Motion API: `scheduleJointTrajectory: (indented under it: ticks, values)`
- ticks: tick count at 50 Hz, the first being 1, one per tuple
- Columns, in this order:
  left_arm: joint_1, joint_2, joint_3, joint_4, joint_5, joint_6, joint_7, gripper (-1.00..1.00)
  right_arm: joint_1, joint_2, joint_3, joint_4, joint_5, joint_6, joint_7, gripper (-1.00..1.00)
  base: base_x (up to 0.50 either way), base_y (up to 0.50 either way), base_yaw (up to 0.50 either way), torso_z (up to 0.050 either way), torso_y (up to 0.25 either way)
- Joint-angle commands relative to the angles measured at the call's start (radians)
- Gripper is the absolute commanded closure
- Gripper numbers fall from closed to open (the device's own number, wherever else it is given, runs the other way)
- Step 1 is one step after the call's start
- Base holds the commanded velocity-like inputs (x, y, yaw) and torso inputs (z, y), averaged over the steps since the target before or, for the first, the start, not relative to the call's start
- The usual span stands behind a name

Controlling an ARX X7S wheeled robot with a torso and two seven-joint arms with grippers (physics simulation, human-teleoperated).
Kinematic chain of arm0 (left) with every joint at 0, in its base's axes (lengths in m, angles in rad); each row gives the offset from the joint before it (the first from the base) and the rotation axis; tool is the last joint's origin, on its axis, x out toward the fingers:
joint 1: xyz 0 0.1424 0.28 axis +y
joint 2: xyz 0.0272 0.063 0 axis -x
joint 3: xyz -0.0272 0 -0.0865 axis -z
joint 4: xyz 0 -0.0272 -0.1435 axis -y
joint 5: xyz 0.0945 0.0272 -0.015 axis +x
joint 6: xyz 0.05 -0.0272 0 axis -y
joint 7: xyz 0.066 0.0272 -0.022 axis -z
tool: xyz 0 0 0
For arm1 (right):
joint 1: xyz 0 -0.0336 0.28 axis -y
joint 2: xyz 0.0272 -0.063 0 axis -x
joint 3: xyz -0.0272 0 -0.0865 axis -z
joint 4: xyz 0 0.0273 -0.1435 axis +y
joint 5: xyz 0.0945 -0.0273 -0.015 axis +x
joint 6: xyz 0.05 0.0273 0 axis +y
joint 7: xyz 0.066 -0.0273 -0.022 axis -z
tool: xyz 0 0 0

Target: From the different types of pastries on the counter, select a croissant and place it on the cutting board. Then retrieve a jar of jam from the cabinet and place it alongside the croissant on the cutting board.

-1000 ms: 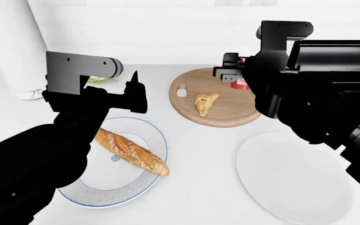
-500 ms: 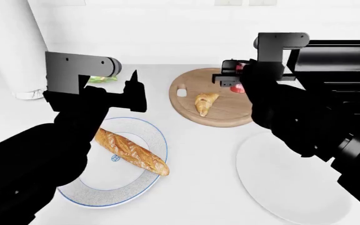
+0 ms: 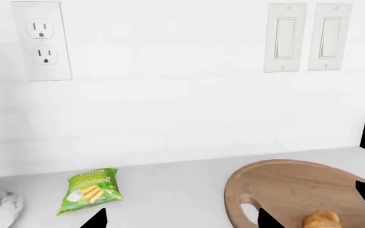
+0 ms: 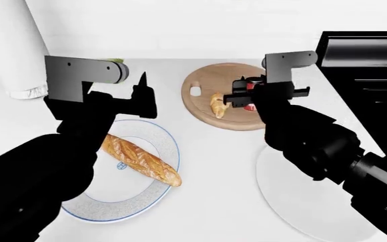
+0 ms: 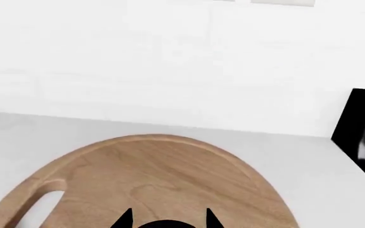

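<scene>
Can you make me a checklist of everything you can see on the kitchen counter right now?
Surface: white counter, flat.
Job's things: croissant on the round cutting board; jar of jam over the board beside it, mostly hidden.
Clutter: baguette on blue-rimmed plate; plain white plate; green snack bag.
Grippers: right gripper at the jar, grip unclear; left gripper empty, above the counter.
Cables: nothing seen.
Surroundings: white wall with outlet and switches.
</scene>
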Motion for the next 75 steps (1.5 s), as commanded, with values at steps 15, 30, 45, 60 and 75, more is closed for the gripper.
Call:
scheduleJointTrajectory:
  ticks: [15, 30, 45, 60, 75]
  values:
    - [-0.001, -0.003, -0.005, 0.008, -0.010, 0.006, -0.008, -1.00, 0.013, 0.031, 0.035, -0.048, -0.042, -0.011, 0.025, 1.00, 0.00, 0.00, 0.00, 0.000, 0.000]
    - [0.000, -0.005, 0.000, 0.003, -0.009, 0.013, -0.007, -1.00, -0.042, -0.020, 0.043, 0.077, -0.042, -0.051, -0.049, 1.00, 0.00, 0.00, 0.00, 0.000, 0.000]
    - [0.001, -0.007, 0.009, -0.002, -0.003, 0.021, -0.002, -1.00, -0.068, -0.030, 0.052, 0.129, -0.028, -0.053, -0.080, 1.00, 0.00, 0.00, 0.00, 0.000, 0.000]
    - [0.003, -0.011, 0.011, 0.001, -0.004, 0.026, -0.003, -1.00, -0.068, -0.025, 0.060, 0.128, -0.029, -0.054, -0.061, 1.00, 0.00, 0.00, 0.00, 0.000, 0.000]
    - [-0.004, -0.012, 0.012, 0.006, -0.011, 0.021, -0.012, -1.00, -0.064, -0.005, 0.055, 0.082, -0.044, -0.046, -0.028, 1.00, 0.00, 0.00, 0.00, 0.000, 0.000]
